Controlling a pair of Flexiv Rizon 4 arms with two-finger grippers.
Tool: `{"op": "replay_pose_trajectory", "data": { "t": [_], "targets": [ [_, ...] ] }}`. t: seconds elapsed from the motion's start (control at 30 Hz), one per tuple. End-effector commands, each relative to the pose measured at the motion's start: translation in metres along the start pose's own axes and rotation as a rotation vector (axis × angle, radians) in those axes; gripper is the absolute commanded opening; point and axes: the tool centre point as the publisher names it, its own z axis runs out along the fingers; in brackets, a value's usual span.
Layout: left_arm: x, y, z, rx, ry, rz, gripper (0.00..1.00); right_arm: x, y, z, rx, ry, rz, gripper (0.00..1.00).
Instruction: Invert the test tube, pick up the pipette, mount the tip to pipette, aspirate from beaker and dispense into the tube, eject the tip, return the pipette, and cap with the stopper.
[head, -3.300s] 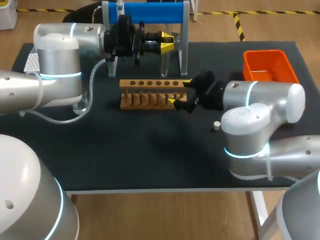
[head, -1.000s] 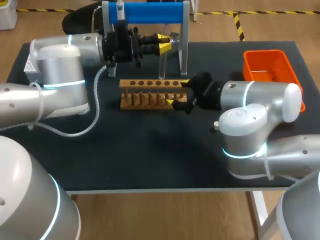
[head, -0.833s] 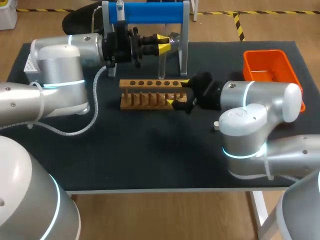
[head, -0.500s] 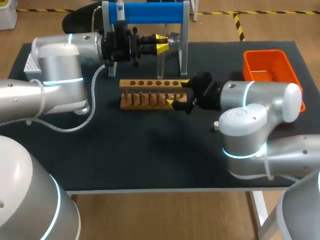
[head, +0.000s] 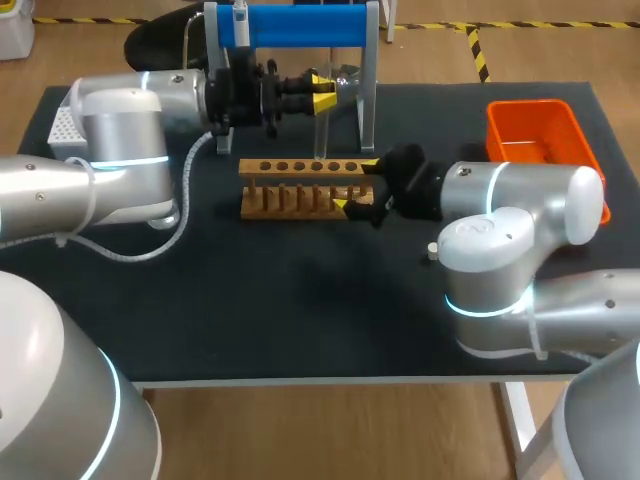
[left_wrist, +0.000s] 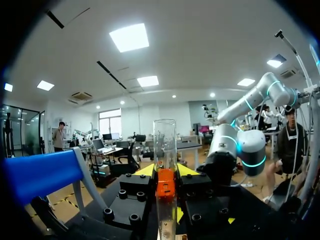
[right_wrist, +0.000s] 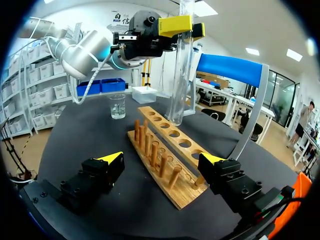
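My left gripper (head: 322, 92) is shut on a clear test tube (head: 320, 125) and holds it upright above the back row of holes of the wooden rack (head: 300, 187). In the left wrist view the tube (left_wrist: 165, 145) stands between the yellow fingertips (left_wrist: 187, 170), its open rim upward. My right gripper (head: 360, 186) stands open at the rack's right end. From the right wrist view the rack (right_wrist: 165, 150) lies between its wide-apart fingertips (right_wrist: 112, 158), with the tube (right_wrist: 181, 70) and left gripper (right_wrist: 182, 25) beyond. The pipette (head: 240, 18) hangs on the blue stand (head: 295, 25). A small stopper (head: 433, 251) lies beside my right arm.
An orange bin (head: 535, 130) stands at the back right. A white tip box (head: 62, 125) sits at the far left behind my left arm. A glass beaker (right_wrist: 118, 106) stands left of the rack. The table's front half holds only my arms.
My left gripper has shifted slightly left with the tube, bringing it over the rack's holes; its elbow has swung a little. The right arm has not moved.
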Motion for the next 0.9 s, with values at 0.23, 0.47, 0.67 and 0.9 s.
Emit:
{"op": "replay_pose_trajectory", "data": {
  "t": [0.23,0.47,0.67,0.9],
  "targets": [
    [-0.002,0.011,-0.002,0.012,-0.007,-0.01,0.0,0.0,0.001,0.0,0.004,0.001,0.0,1.0],
    [-0.002,0.014,-0.004,0.014,-0.009,-0.008,0.0,0.0,0.001,0.0,0.004,0.001,0.0,1.0],
    [-0.003,0.017,-0.005,0.012,-0.01,-0.008,0.0,0.0,0.001,0.0,0.004,0.001,0.0,1.0],
    [-0.004,0.021,-0.006,0.006,-0.011,-0.009,0.0,0.0,0.001,0.0,0.004,0.001,0.0,1.0]
  ]
}}
